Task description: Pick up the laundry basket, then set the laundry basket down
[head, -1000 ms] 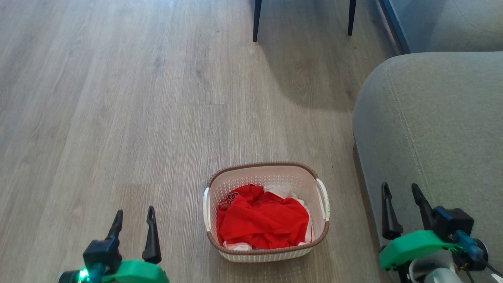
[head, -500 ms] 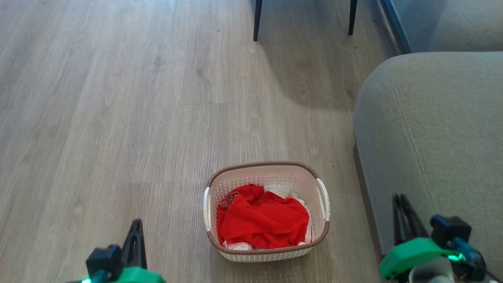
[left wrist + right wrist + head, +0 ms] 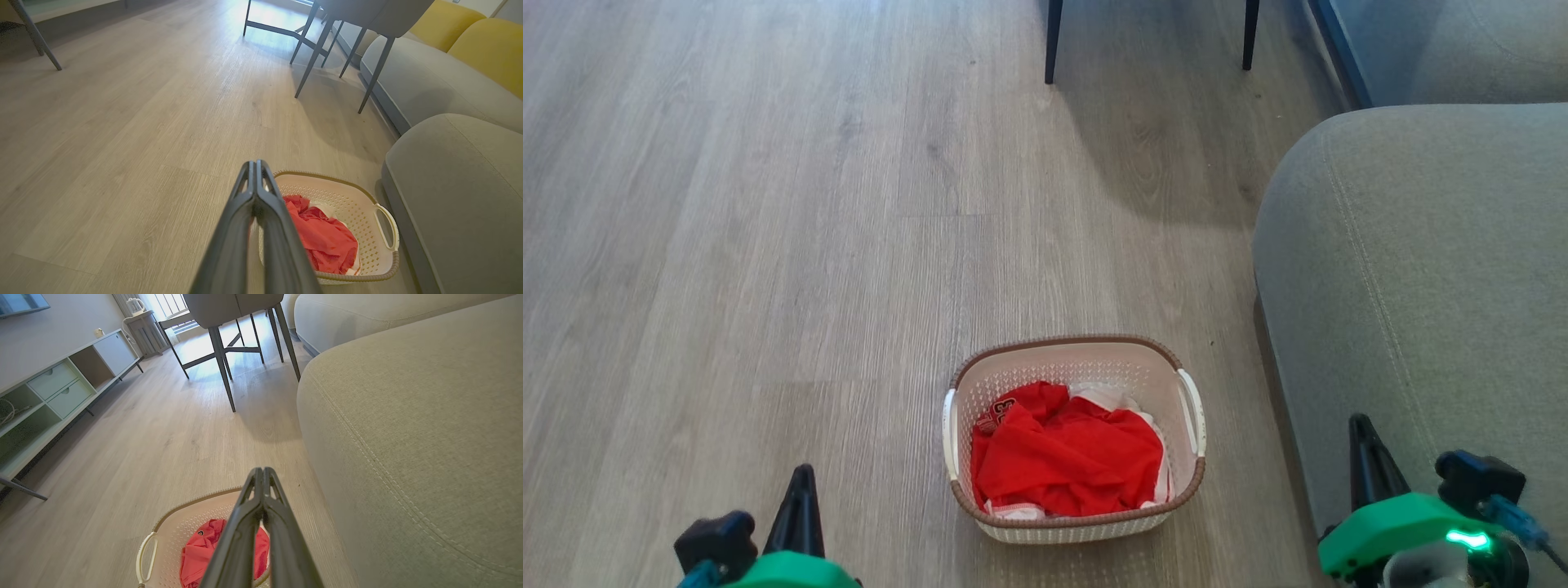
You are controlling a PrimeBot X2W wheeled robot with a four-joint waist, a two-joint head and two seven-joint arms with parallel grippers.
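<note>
Currently we see laundry basket point(image 3: 1068, 340) on wood floor point(image 3: 768, 245), just beside grey sofa point(image 3: 1421, 286), red garment point(image 3: 1070, 457) inside. Our left gripper point(image 3: 802, 482) and right gripper point(image 3: 1361, 431) flank it, touching nothing, fingers pressed together, empty.

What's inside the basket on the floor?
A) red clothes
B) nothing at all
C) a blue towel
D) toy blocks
A: crumpled red clothes lie in the bottom of the laundry basket.
</note>
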